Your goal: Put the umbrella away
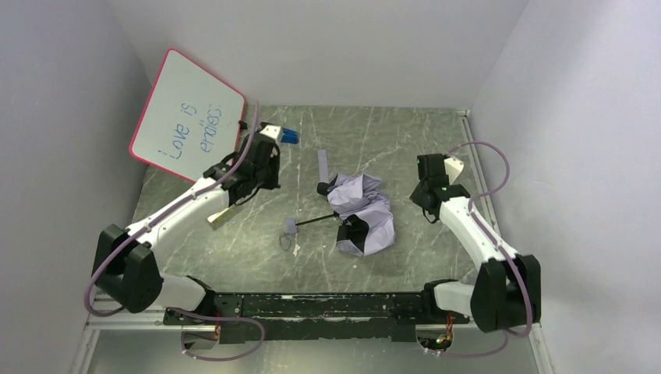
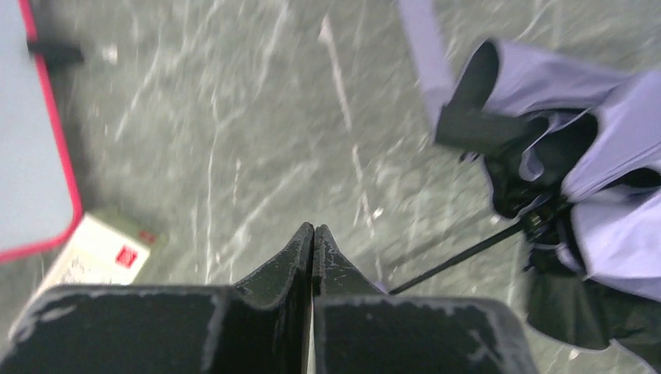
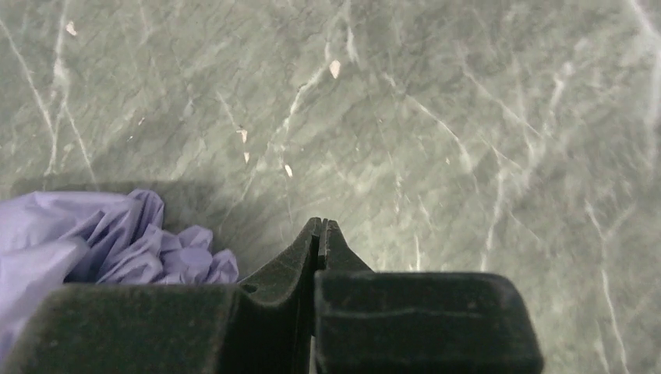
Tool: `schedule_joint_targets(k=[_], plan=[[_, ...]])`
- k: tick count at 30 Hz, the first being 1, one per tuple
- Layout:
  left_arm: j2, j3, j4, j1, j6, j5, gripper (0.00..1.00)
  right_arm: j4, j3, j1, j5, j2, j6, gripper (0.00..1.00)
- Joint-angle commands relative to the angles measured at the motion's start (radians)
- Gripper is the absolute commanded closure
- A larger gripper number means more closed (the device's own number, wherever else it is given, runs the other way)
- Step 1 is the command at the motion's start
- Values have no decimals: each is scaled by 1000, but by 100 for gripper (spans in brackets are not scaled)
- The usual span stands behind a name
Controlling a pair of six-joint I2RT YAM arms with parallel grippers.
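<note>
The umbrella (image 1: 362,210) lies crumpled in the middle of the table, lilac fabric with black patches, its thin black shaft running left to a small lilac handle (image 1: 290,227) with a loop. A lilac strap (image 1: 322,164) lies just behind it. In the left wrist view the umbrella (image 2: 592,156) fills the right side, apart from my left gripper (image 2: 313,227), which is shut and holds nothing. My left gripper (image 1: 261,167) hovers left of the canopy. The right gripper (image 3: 323,224) is shut and empty above bare table, with lilac fabric (image 3: 93,234) to its left.
A whiteboard with a red rim (image 1: 187,117) leans at the back left. A blue object (image 1: 288,137) sits behind the left wrist. A small pale box (image 1: 220,217) lies under the left arm, also visible as a box (image 2: 101,251) in the left wrist view. Walls close both sides.
</note>
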Motion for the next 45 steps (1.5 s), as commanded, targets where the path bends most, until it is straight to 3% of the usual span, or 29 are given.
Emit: schedule_joint_targets(k=[1, 6, 12, 16, 26, 35, 39, 45], plan=[[-85, -137, -15, -1, -113, -73, 95, 171, 38, -66, -207, 136, -137, 100], [-93, -251, -8, -1, -197, -79, 95, 228, 119, -68, -367, 358, -236, 100], [-91, -355, 48, -1, -232, -69, 95, 274, 165, -70, -371, 494, -297, 100], [-56, -394, 135, -6, -231, 14, 95, 258, 208, -69, -418, 560, -340, 100], [1, -432, 183, -147, -297, -16, 95, 236, 208, -70, -493, 595, -376, 100], [84, -424, 250, -166, -279, -50, 95, 228, 191, -56, -546, 600, -393, 100], [150, -383, 290, -186, -271, -37, 95, 248, 159, 12, -572, 584, -369, 100], [312, -204, 303, -276, -273, -18, 95, 320, 117, 228, -585, 567, -243, 100]])
